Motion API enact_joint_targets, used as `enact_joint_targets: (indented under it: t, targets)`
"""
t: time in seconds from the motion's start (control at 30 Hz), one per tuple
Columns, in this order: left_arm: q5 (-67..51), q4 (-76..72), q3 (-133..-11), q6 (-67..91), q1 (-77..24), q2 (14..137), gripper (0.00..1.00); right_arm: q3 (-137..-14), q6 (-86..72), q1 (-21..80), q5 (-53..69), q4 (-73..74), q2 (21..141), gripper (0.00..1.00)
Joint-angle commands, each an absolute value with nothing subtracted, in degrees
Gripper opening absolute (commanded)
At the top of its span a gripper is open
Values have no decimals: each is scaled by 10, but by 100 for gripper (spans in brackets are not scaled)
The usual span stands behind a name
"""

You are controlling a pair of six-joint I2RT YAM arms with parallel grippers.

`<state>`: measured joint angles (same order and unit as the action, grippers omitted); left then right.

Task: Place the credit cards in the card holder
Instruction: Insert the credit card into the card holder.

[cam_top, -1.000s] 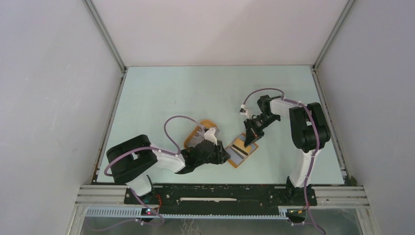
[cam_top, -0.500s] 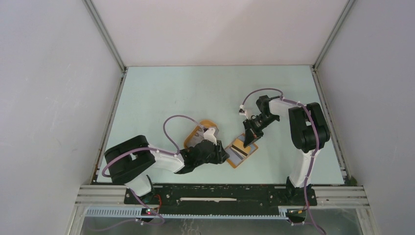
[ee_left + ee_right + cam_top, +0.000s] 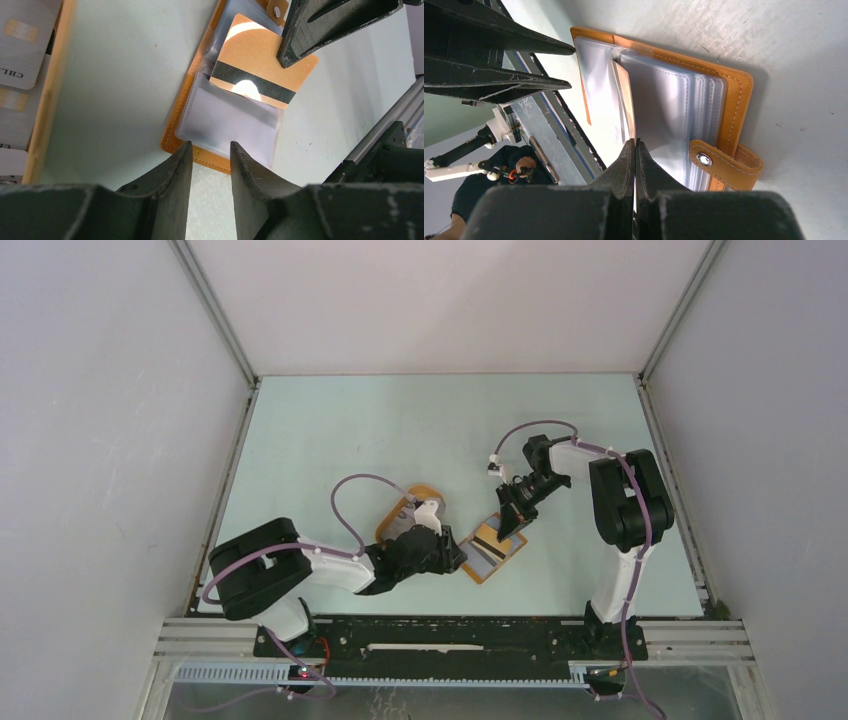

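The orange card holder (image 3: 187,125) lies open on the table, its clear sleeves facing up and its tab with snap (image 3: 704,160) at one side. A credit card (image 3: 260,65), gold-orange on this face with a black stripe, is pinched in my shut right gripper (image 3: 635,142). The card's lower edge is at the mouth of a clear sleeve (image 3: 230,117). My left gripper (image 3: 211,147) is open, its fingertips resting at the holder's near orange edge with bare table between them. From above, both grippers meet at the holder (image 3: 488,562). More pale credit cards (image 3: 20,45) lie in the tray.
The oval orange-rimmed tray (image 3: 425,489) sits just left of the holder, behind the left wrist; its wooden rim (image 3: 50,100) runs down the left of the left wrist view. The metal frame rail (image 3: 400,125) lies close by on the near side.
The right gripper with its card has stayed in place at the holder. The left gripper stays at the holder's edge.
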<state>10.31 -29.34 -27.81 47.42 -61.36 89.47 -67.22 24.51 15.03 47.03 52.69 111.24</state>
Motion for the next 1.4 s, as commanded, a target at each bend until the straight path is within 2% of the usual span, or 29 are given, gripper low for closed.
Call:
enact_joint_targets:
  t: [0.0, 0.43, 0.73, 1.2, 1.37]
  targets:
    - [112, -300, -276, 457, -614, 881, 39, -678, 249, 157, 456, 517, 1103, 0]
    - [124, -293, -258, 455, -613, 846, 39, -678, 243, 158, 450, 512, 1107, 0]
    - [108, -295, -289, 439, -614, 863, 36, -677, 231, 155, 448, 503, 1093, 0]
    - [112, -282, -336, 428, -613, 932, 26, -677, 227, 150, 447, 503, 1089, 0]
    - [109, -291, -325, 444, -613, 951, 16, -677, 227, 143, 446, 503, 1084, 0]
